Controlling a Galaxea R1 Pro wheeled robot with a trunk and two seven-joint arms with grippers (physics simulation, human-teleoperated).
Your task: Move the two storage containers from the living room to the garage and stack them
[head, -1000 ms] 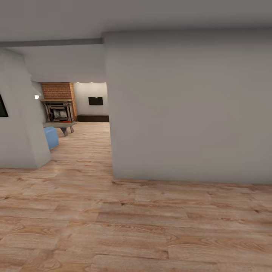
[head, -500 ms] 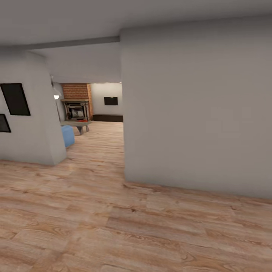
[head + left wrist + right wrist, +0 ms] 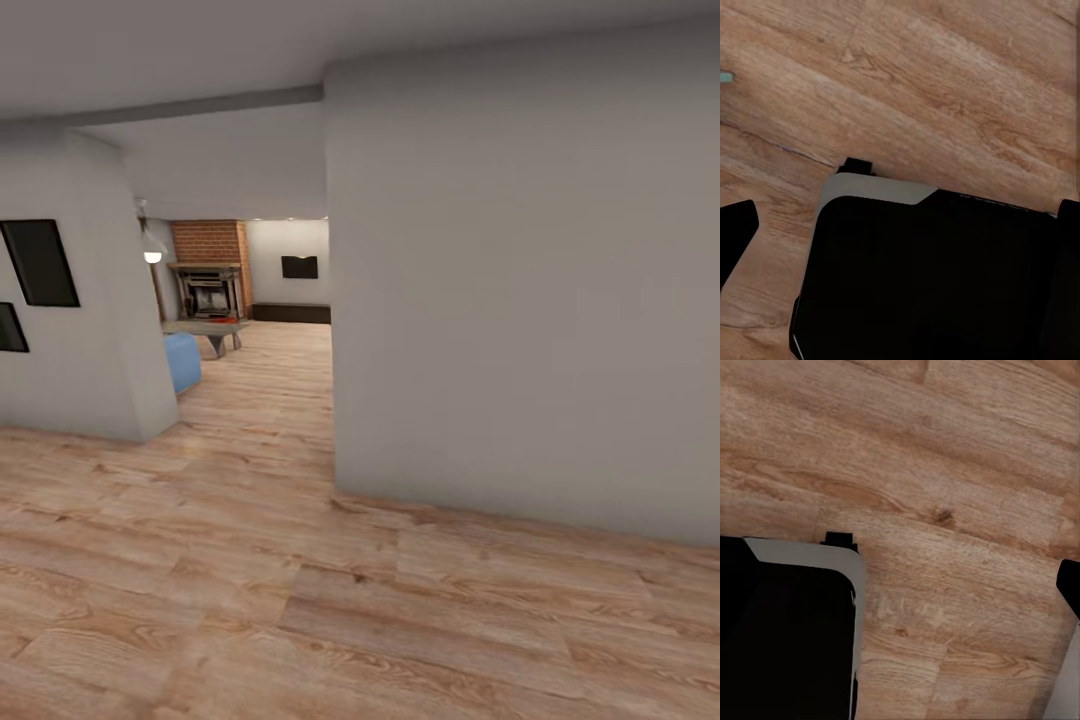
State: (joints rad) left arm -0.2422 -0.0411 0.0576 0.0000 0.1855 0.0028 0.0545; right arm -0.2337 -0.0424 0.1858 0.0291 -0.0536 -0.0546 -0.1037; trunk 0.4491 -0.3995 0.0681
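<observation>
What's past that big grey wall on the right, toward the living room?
Left of the wall, the wood-plank floor runs to a brick fireplace, a low table and a blue sofa corner. The wall hides everything behind it.

Light wood-plank floor [image 3: 300, 600] takes up the bottom third or so of the head view and runs on through the gap left of center. Back there, at mid-left of the frame, a blue seat [image 3: 183, 362] sits right on the planks, and just beyond it a low grey table [image 3: 205, 328] stands on the same planks.
</observation>
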